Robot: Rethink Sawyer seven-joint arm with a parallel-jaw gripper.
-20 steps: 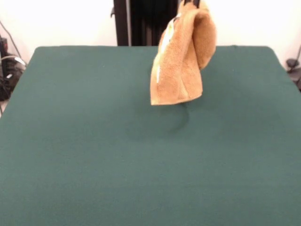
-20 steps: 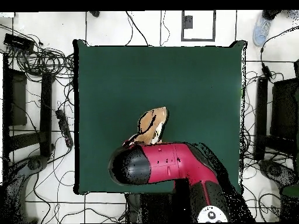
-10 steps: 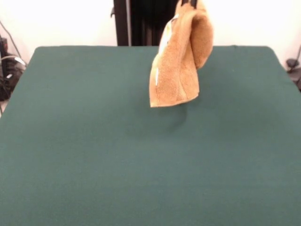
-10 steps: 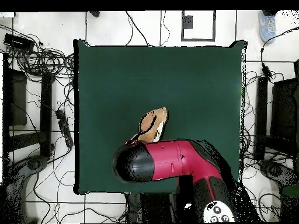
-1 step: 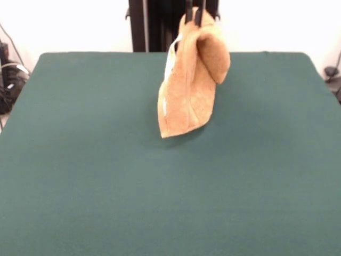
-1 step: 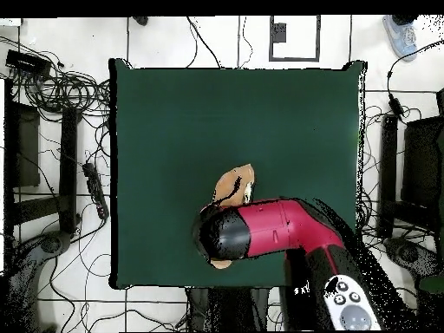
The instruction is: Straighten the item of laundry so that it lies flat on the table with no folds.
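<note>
1. Gripper [image 5: 194, 16]: clamped on the upper edge of the towel [image 5: 191, 80], two dark fingertips [image 5: 188, 10] showing at the top of the front view with cloth pinched between them.
2. Hung doubled over itself from that pinch, one rounded fold to the right and a longer flap tapering to a low corner at the left; pale band visible along the left edge.
3. Low corner close above the table [image 5: 80, 176], contact not decidable from the front view.
4. Seen from overhead mostly hidden under the red and black arm [image 6: 277, 230], only a small tan patch showing beside the wrist, over the table's middle on the side nearer the base.
5. Judged early in the task: lifted, nothing spread yet.
6. Left to do, by that judgement: lowering, laying out, removing every fold.
</note>
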